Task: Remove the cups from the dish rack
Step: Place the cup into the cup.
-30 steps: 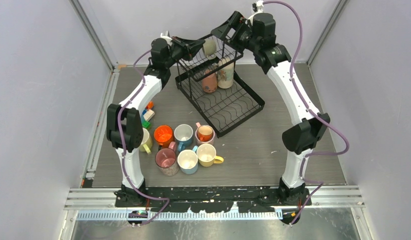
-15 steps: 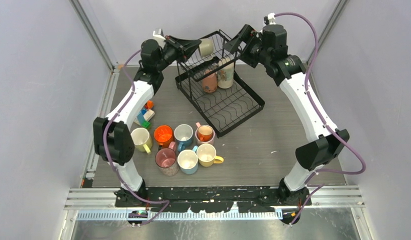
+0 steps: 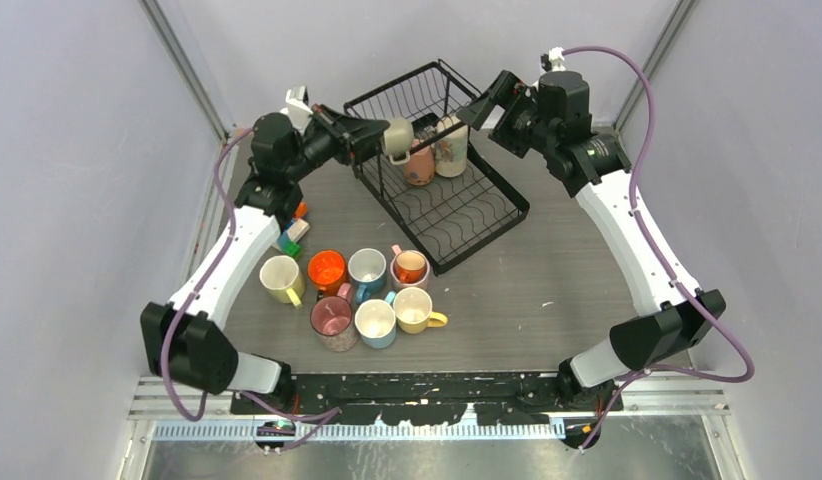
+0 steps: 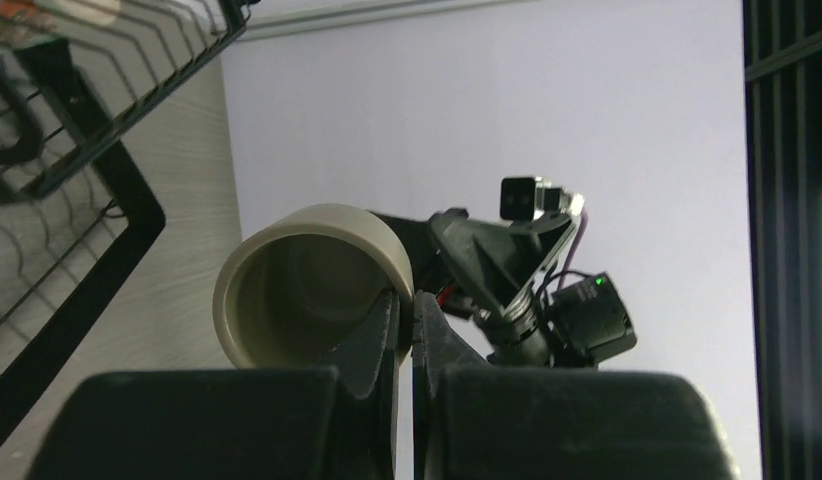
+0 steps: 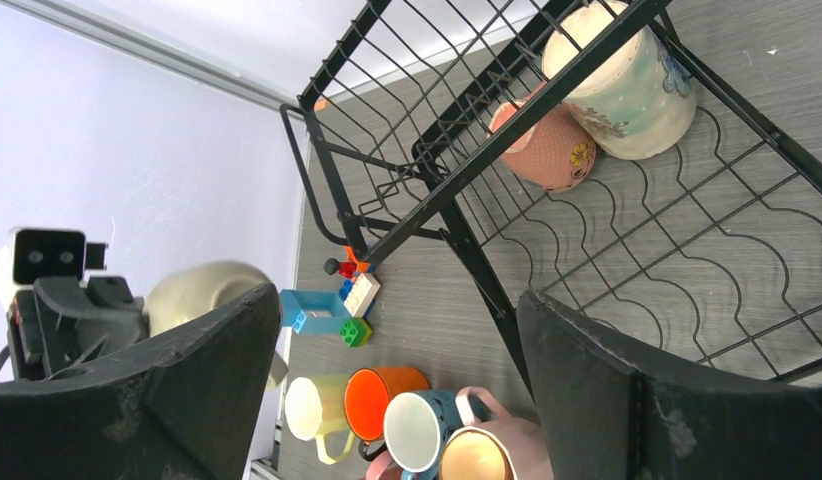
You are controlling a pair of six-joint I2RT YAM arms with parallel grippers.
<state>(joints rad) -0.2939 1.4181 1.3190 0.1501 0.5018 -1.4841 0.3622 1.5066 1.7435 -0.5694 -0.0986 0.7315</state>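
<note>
My left gripper (image 3: 380, 135) is shut on the rim of a beige cup (image 3: 397, 140), held in the air at the left front of the black dish rack (image 3: 487, 215). In the left wrist view one finger sits inside the beige cup (image 4: 307, 275) and one outside. My right gripper (image 3: 490, 103) hangs open and empty above the rack's right side. A salmon cup (image 5: 549, 148) and a pale patterned cup (image 5: 627, 92) lean on the lower tray. Several cups (image 3: 372, 295) stand grouped on the table.
Small coloured blocks (image 3: 292, 232) lie by the left arm, also visible as blocks (image 5: 332, 305) in the right wrist view. The rack's upper basket (image 3: 412, 92) holds nothing I can see. Grey walls close in on both sides.
My left gripper has carried the beige cup out of the upper basket, up and toward the near left. The right gripper has drawn back to the right of the rack.
</note>
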